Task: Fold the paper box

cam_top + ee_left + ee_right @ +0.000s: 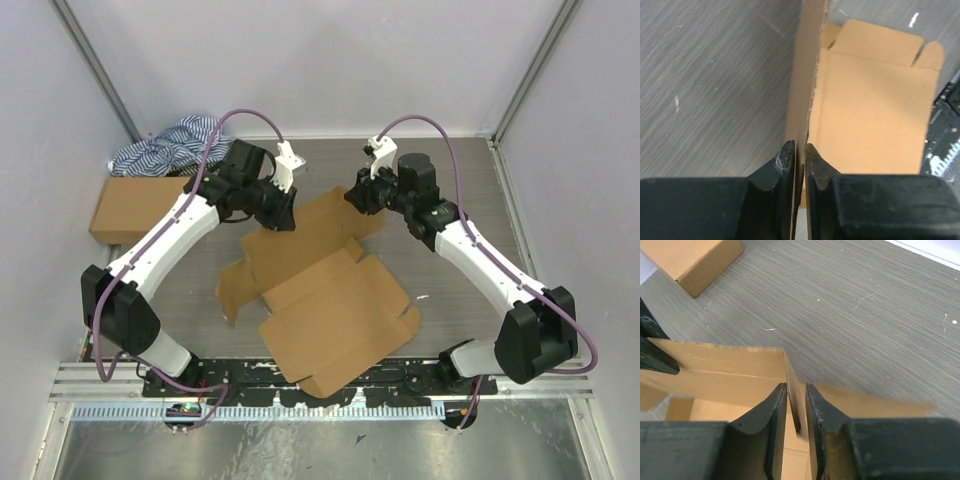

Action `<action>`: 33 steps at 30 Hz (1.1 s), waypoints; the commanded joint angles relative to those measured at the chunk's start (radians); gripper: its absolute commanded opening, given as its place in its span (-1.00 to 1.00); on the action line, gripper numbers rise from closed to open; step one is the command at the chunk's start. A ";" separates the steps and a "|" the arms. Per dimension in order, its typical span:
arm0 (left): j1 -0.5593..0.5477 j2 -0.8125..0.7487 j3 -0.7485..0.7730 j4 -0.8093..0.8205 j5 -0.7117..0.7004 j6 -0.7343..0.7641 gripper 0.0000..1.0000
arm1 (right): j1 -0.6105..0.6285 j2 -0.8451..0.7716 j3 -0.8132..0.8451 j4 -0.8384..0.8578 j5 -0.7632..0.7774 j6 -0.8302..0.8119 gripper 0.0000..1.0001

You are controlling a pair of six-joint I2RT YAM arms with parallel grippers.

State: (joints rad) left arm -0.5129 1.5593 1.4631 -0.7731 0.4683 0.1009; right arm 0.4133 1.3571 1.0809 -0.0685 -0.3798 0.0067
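A: Where's the paper box rn?
B: Mid tabletop, between the arms, mostly flat and opened out. Near end sits right by the base rail. Far panel is tipped up, w/ a hand at each far corner.
A: Grips?
B: Left hand is clenched on upright card at the far left corner, sandwiched tight betw. the fingers. Right hand is loosely around a flap at the far right corner. Its wrist view shows the card standing betw. the fingers, maybe w/ a bit of slack on one side.
A: So what goes wrong?
B: Imo 3 things.
1) Both hands look close to the card's edge, so not much bite. If the panel resists at the crease it could slip out, esp. on the right.
2) Nothing pins the flat part. Pushing the far panel over could shove the whole sheet toward the rail instead of bending it.
3) If the 2 hands don't move together, the panel twists, and a corner flap could crumple or tear at its slit.
A: Clutter?
B: Sealed carton and striped cloth are far left, well apart from the box. Prob no issue. The left side flap sticks out and might snag, can't tell.
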 commanded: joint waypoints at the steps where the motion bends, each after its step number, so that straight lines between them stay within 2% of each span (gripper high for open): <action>1: -0.021 -0.004 0.055 -0.047 -0.182 0.034 -0.69 | 0.006 0.005 0.090 -0.031 0.101 0.042 -0.40; 9: -0.088 -0.050 0.058 -0.047 -0.437 0.065 -0.87 | -0.018 -0.022 0.126 -0.028 0.334 0.103 -0.23; 12: -0.145 -0.081 0.044 -0.040 -0.543 0.103 -0.92 | -0.082 0.011 0.146 -0.021 0.439 0.156 -0.21; 14: -0.189 -0.109 0.018 -0.002 -0.608 0.131 -0.96 | -0.141 0.056 0.163 -0.020 0.433 0.194 -0.23; 19: -0.291 -0.219 -0.104 0.172 -0.665 0.237 -0.99 | -0.274 0.210 0.235 -0.011 0.312 0.265 -0.32; 24: -0.322 -0.275 -0.185 0.302 -0.549 0.332 -1.00 | -0.348 0.392 0.334 0.020 0.126 0.263 -0.36; 28: -0.326 -0.226 -0.190 0.314 -0.539 0.377 -0.99 | -0.369 0.514 0.401 0.036 -0.108 0.239 -0.41; 33: -0.333 -0.095 -0.123 0.267 -0.617 0.395 -1.00 | -0.369 0.526 0.305 0.164 -0.339 0.256 -0.45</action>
State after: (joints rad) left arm -0.8368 1.3792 1.2892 -0.5190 -0.0982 0.4503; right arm 0.0410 1.9270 1.4166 -0.0628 -0.4591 0.2501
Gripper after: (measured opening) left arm 0.034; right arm 0.286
